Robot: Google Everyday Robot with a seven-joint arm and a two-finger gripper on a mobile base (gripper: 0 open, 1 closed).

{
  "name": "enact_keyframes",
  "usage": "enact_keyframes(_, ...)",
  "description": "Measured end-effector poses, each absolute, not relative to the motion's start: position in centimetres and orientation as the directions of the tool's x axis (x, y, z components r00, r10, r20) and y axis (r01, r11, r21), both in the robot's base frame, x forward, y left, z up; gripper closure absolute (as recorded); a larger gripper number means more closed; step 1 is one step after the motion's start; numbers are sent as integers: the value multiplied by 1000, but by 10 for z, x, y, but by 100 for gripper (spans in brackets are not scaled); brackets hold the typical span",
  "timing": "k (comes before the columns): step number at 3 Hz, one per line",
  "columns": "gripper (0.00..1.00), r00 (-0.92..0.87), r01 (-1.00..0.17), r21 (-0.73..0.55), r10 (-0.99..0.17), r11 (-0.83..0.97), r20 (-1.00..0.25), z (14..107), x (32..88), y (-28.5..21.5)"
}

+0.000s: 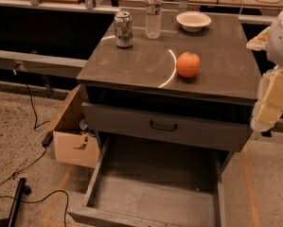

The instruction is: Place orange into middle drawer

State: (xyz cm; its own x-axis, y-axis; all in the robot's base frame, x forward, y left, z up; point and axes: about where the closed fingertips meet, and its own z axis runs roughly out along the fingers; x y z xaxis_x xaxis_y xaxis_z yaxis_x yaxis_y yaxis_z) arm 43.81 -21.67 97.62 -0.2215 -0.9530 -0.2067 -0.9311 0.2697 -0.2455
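Observation:
The orange (188, 64) is round and bright and sits on the dark cabinet top (131, 65), right of centre, near the front edge. The middle drawer (155, 193) is pulled far out below, a wide shallow dark grey tray with low side walls and a bare floor. My gripper (266, 112) hangs at the right edge of the view, beside the cabinet's right front corner. It is to the right of the orange and higher than it, and holds nothing that I can see.
A soda can (123, 29), a water bottle (154, 12) and a white bowl (193, 21) stand at the back of the cabinet top. A grey drawer front with a black handle (163, 126) sits above the open tray. A cardboard box (75, 136) and cables (32, 169) lie on the floor at the left.

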Motion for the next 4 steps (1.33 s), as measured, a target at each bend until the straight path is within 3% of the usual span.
enact_keyframes(1,0,-221,-931,-246,-953,270,-207,976,438,-217)
enact_keyframes(2,0,-277,-910,-198,-890,364,-362,969,457,-226)
enact_keyframes(4,0,-277,-836,-150,-642,528,-715,963,537,-266)
